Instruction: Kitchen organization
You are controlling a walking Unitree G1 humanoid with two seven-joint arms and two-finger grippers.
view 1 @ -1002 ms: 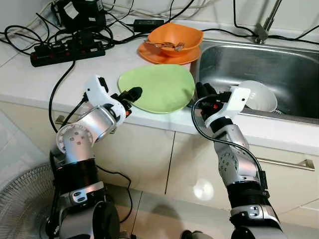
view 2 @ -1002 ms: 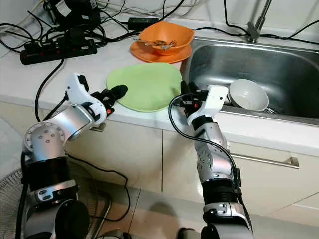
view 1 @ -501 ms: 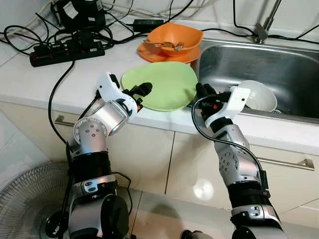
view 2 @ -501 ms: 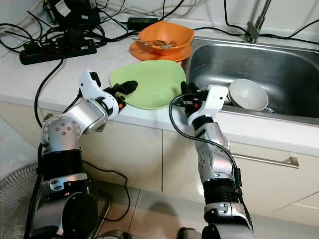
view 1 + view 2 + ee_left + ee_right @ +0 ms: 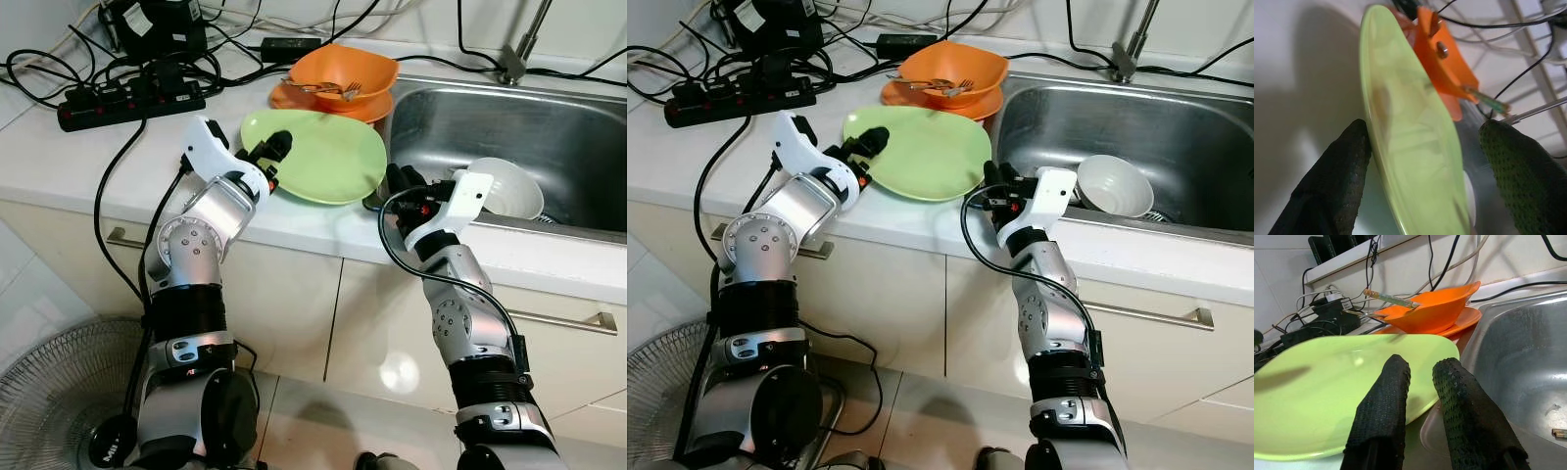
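The green plate [image 5: 318,155] is tilted, its left side raised off the white counter [image 5: 59,157] beside the sink [image 5: 509,127], its far edge just in front of the orange bowl [image 5: 343,73] that sits on an orange plate [image 5: 299,103] with a fork [image 5: 328,89] in it. The left gripper [image 5: 266,157] has its fingers spread around the plate's near-left rim, one finger [image 5: 1337,181] under the edge. The right gripper [image 5: 397,186] hangs at the plate's sink-side edge with its fingers [image 5: 1383,411] nearly together and holding nothing, near a white bowl [image 5: 509,188] in the sink.
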